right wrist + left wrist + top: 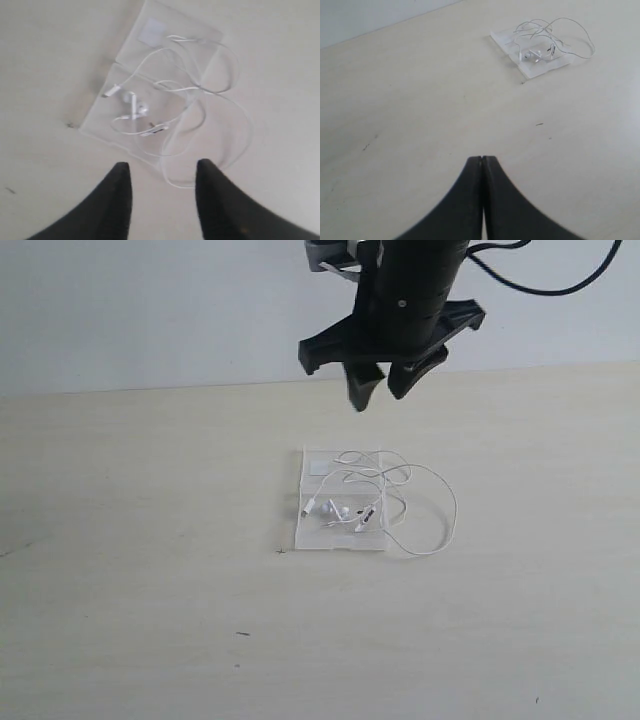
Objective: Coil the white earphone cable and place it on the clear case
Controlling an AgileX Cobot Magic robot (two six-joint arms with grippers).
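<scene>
The white earphone cable (340,510) lies loosely coiled on the clear case (312,537) at mid-table. Earbuds, remote and plug rest on the case, while wide loops spill onto the table to its right. My right gripper (378,398) hovers above the far side of the case, open, with nothing between its fingers. The right wrist view looks down on the cable (132,102) and case (125,60), beyond the gripper (163,164). My left gripper (482,158) is shut and empty, well away from the case (540,71) and cable (536,54).
The case carries a small white square label (151,30) near one end. The pale tabletop (150,540) has a few small dark specks (242,634). A light wall (150,310) rises behind the table's far edge.
</scene>
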